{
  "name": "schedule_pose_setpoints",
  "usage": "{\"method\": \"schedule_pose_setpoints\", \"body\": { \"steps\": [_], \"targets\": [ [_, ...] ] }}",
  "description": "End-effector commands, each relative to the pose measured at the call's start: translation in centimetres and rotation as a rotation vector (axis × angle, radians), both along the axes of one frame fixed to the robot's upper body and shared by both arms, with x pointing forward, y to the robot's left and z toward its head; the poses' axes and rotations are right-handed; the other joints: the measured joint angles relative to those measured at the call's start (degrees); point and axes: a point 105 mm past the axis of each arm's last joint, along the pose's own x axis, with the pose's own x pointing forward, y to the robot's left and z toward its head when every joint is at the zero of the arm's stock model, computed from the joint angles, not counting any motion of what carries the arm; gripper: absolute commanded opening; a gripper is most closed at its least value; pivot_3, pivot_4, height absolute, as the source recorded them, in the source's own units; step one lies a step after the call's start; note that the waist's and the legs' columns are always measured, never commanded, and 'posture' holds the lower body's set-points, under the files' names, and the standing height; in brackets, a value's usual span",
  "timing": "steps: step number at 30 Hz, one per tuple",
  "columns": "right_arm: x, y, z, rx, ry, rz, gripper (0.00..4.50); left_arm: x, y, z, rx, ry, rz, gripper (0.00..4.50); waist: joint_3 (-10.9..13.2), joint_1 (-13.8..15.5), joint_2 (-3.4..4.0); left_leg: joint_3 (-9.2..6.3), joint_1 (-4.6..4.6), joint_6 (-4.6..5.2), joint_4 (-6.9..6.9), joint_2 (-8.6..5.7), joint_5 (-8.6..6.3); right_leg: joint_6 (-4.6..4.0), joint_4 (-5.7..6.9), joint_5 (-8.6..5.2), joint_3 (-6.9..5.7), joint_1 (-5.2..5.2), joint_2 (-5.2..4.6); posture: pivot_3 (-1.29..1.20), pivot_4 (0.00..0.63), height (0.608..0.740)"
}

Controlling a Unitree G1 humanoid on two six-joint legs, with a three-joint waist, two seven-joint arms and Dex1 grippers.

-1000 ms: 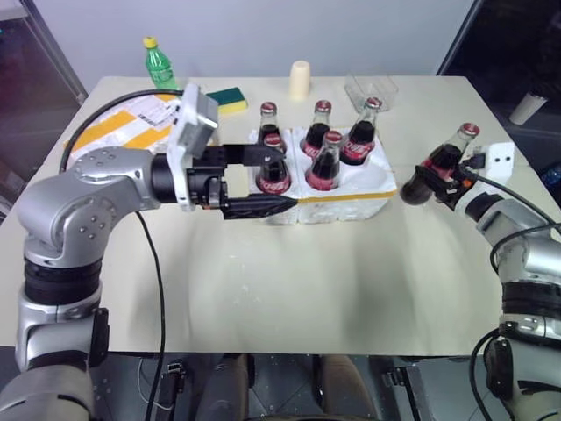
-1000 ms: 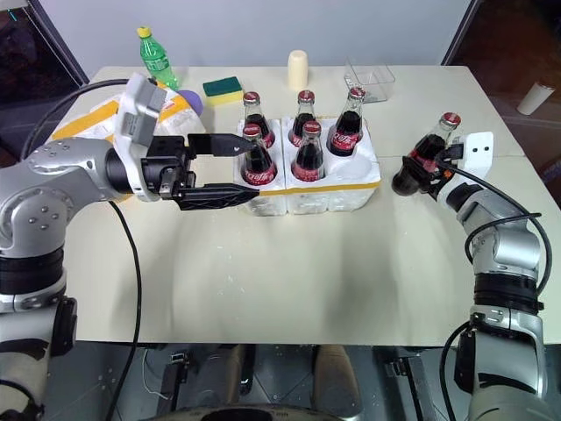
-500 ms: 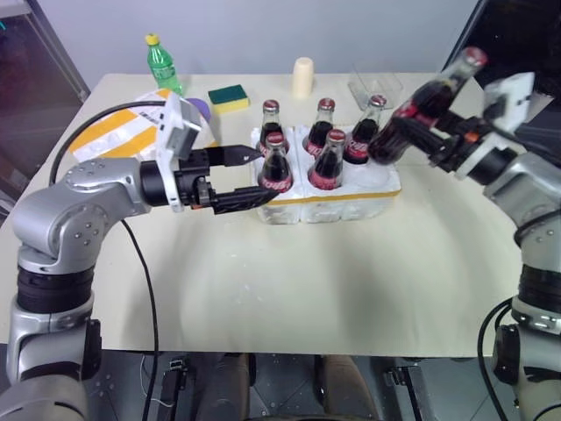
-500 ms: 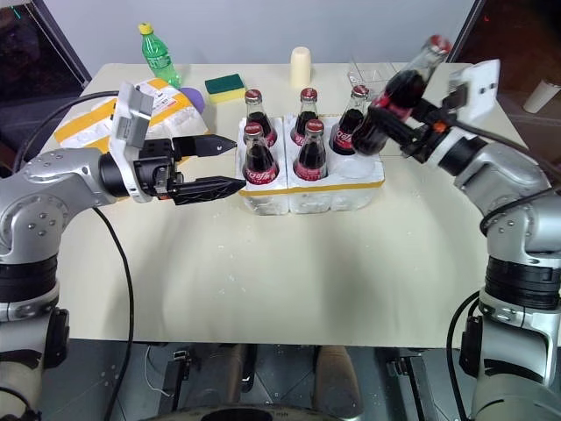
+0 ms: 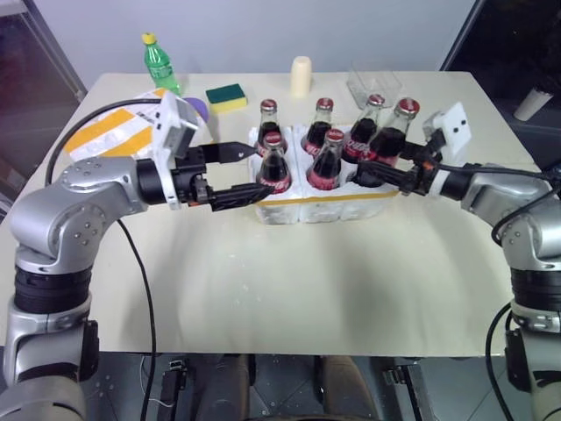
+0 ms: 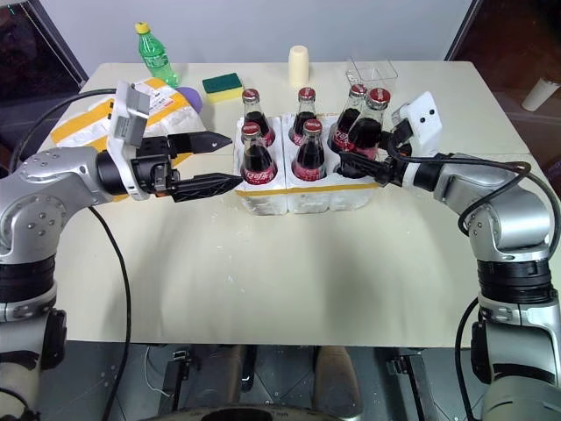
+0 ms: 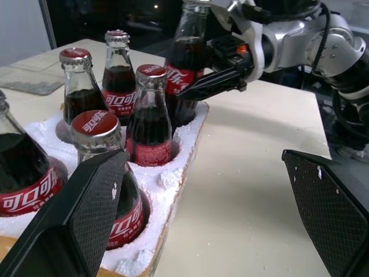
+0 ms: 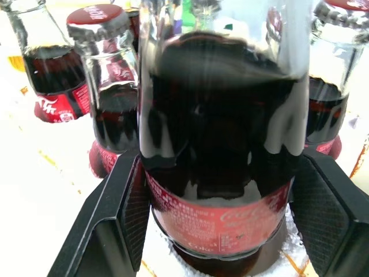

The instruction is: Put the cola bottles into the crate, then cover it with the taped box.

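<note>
Beige tabletop (image 5: 289,281), low white styrofoam crate (image 5: 351,203) mid-back, five red-capped glass cola bottles (image 5: 326,162) seated in wells. Right gripper (image 6: 346,165) clamped on sixth cola bottle (image 6: 368,130), upright at near-right well. Left gripper (image 6: 230,162) spread wide beside crate's left end, empty. Yellow-banded white taped box (image 5: 118,130) far left.

Pale beige table (image 5: 289,289) takes up most of the frame; surface matte, faint white specks near centre. Plain light grey-blue wall (image 5: 263,31) across the top. Dark glass panel with dark frame at upper left (image 5: 31,83); dark opening at upper right (image 5: 517,44). Grey floor (image 5: 289,386) along the bottom edge. Lighting even and diffuse.
</note>
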Motion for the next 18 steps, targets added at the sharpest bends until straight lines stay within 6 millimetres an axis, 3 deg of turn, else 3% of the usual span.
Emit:
{"method": "schedule_pose_setpoints", "body": {
  "steps": [1,5,6,8,14,18],
  "targets": [
    [-0.3,1.1,0.7,-0.061,-0.045,0.039,2.72,-0.1,0.4,1.0,-0.001,-0.062,0.019,4.50,0.00,-0.06,0.00,0.00,0.00,0.00,0.00,0.00,0.00,0.00,0.00,0.00,0.00,0.00,0.00,0.00,0.150,0.739],
    [1.8,0.7,-1.4,-0.087,0.034,-0.053,2.72,0.1,0.4,0.5,0.018,-0.072,0.026,4.50,0.00,-0.13,-0.01,0.00,0.02,0.00,0.02,0.00,0.00,0.00,0.02,0.00,0.00,0.01,0.00,0.00,0.150,0.739],
    [2.2,0.4,-1.8,-0.088,0.046,-0.074,3.78,0.1,0.5,0.4,0.025,-0.075,0.030,4.50,-0.01,-0.10,-0.01,0.00,0.02,0.00,0.03,0.00,0.00,0.00,0.02,0.00,0.00,0.01,0.00,0.00,0.150,0.739],
    [2.8,0.1,-2.2,-0.094,0.054,-0.100,4.48,0.2,0.5,0.3,0.036,-0.084,0.036,4.50,-0.01,-0.08,-0.01,0.00,0.02,-0.01,0.04,0.00,0.00,0.00,0.02,0.01,0.00,0.02,0.00,0.00,0.150,0.739],
    [2.4,-0.5,-0.4,-0.003,0.038,-0.101,4.48,0.6,2.0,-0.4,0.093,-0.138,0.134,4.50,-0.07,-0.05,-0.12,-0.01,0.04,-0.01,0.04,0.00,0.00,0.00,0.02,0.01,-0.01,0.04,0.01,0.00,0.150,0.739],
    [-0.6,-0.2,3.1,0.087,0.008,0.024,4.48,2.1,6.0,-0.1,0.183,-0.256,0.396,4.50,-0.05,0.04,-0.10,-0.01,0.02,0.00,0.01,0.00,0.00,-0.01,0.02,0.01,0.00,0.01,0.00,0.00,0.150,0.739]
  ]
}}
